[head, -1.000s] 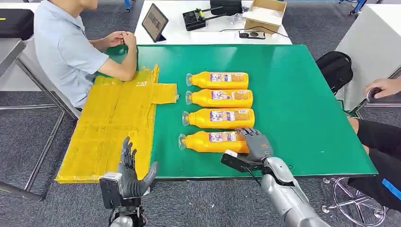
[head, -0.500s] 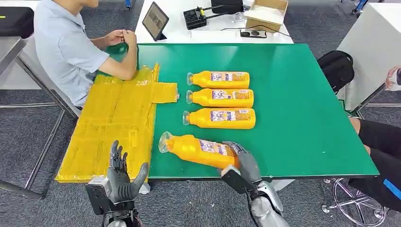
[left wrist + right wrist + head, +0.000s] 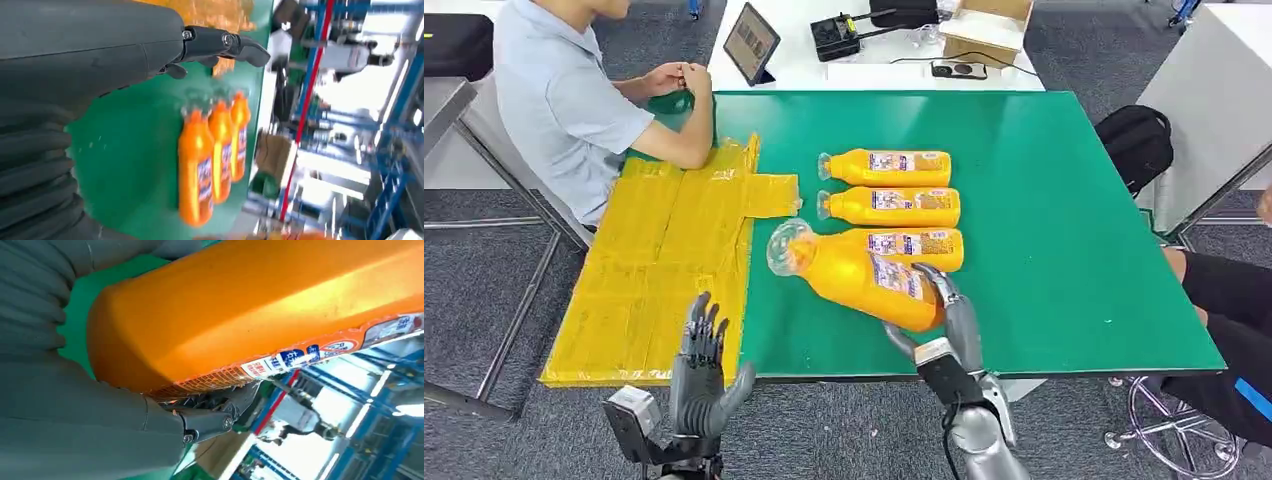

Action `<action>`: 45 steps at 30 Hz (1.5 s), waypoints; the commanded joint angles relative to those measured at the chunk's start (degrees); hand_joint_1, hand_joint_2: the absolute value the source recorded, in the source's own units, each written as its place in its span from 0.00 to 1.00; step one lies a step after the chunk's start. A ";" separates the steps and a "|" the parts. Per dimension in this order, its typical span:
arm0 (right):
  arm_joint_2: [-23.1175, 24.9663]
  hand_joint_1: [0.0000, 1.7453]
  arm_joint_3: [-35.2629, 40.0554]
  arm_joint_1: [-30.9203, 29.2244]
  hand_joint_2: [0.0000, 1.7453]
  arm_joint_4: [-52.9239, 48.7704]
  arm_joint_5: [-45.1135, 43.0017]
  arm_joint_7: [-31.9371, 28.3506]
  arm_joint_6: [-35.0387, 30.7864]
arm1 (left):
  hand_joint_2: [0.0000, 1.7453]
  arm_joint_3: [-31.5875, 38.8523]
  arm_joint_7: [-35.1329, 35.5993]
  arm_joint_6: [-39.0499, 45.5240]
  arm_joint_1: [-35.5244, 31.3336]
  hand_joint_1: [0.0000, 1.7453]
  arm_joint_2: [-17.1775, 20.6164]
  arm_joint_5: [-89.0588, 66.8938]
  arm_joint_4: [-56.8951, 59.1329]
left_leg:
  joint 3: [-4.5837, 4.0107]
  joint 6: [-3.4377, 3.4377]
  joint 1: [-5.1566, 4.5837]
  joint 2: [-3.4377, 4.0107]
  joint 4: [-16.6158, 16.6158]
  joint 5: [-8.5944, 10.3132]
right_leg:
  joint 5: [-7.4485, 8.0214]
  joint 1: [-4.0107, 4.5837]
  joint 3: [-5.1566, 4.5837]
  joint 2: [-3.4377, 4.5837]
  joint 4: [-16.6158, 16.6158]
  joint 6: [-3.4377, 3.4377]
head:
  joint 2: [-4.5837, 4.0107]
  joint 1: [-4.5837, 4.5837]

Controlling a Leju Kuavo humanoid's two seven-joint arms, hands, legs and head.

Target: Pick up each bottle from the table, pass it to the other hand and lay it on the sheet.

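My right hand (image 3: 949, 325) grips the base end of an orange bottle (image 3: 859, 272) and holds it lifted above the green table (image 3: 1064, 250), its clear cap pointing up and to the left. In the right wrist view the held bottle (image 3: 260, 315) lies across my fingers (image 3: 210, 420). Three more orange bottles (image 3: 889, 205) lie in a row on the table behind it; the held one partly covers the nearest. The left wrist view shows those three bottles (image 3: 212, 155) past my fingers (image 3: 220, 42). My left hand (image 3: 699, 375) is raised at the table's near edge, fingers spread, holding nothing. The yellow sheet (image 3: 664, 260) covers the table's left side.
A person in a light blue shirt (image 3: 564, 105) sits at the far left with forearms resting on the sheet's far end. Another person's leg (image 3: 1224, 320) is at the right edge. A white table behind holds a tablet (image 3: 751, 45), a black device and a cardboard box.
My right hand has lifted the nearest bottle off the table and swung it up and left, cap rising. My left hand has moved a little right and higher, fingers still spread.
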 commanded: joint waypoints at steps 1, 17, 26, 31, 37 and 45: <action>4.28 1.00 11.26 -7.80 1.00 9.27 -0.64 -2.46 0.23 | 1.00 1.75 1.06 -2.95 -1.47 0.00 1.78 2.53 0.64 | 0.16 0.03 0.01 0.28 -0.04 -0.05 | 0.03 0.03 0.05 0.23 -0.02 -0.12 | 0.00 0.02; 5.59 1.00 21.94 -8.85 1.00 18.18 -1.21 -5.71 -0.12 | 1.00 0.87 1.76 -9.66 -5.00 0.00 1.04 7.96 2.05 | 0.27 0.06 0.01 0.06 -0.12 -0.02 | -0.02 0.03 0.23 0.00 -0.09 -0.15 | 0.00 0.02; 3.76 1.00 20.81 -8.04 1.00 17.17 -3.64 -6.76 -1.26 | 1.00 -4.02 3.89 -12.51 -9.46 0.00 0.02 9.87 6.73 | 0.18 0.10 -0.01 -0.24 -0.09 0.05 | -0.05 0.02 0.19 -0.31 -0.09 -0.12 | 0.00 0.04; 2.17 1.00 18.08 -4.64 1.00 13.06 -3.31 -5.45 -0.55 | 1.00 -8.51 5.62 -12.73 -12.74 0.00 -1.36 11.82 10.74 | 0.23 0.13 -0.03 -0.38 -0.09 0.02 | -0.11 0.00 0.28 -0.46 -0.13 -0.13 | 0.00 0.00; 3.21 1.00 18.55 -5.78 1.00 15.68 -2.32 -5.90 0.64 | 1.00 -8.08 2.70 -10.13 -11.79 0.00 -0.70 11.34 9.30 | 0.33 0.09 -0.04 -0.10 -0.09 -0.05 | -0.09 0.01 0.28 -0.20 -0.10 -0.20 | 0.00 0.00; 3.91 1.00 19.35 -5.38 1.00 17.36 -1.76 -4.18 0.71 | 1.00 -7.85 -2.78 4.70 -10.27 0.00 -0.87 -1.09 5.19 | 0.11 0.06 -0.01 -0.02 -0.03 -0.01 | -0.02 0.01 0.03 -0.08 -0.05 -0.08 | 0.00 0.02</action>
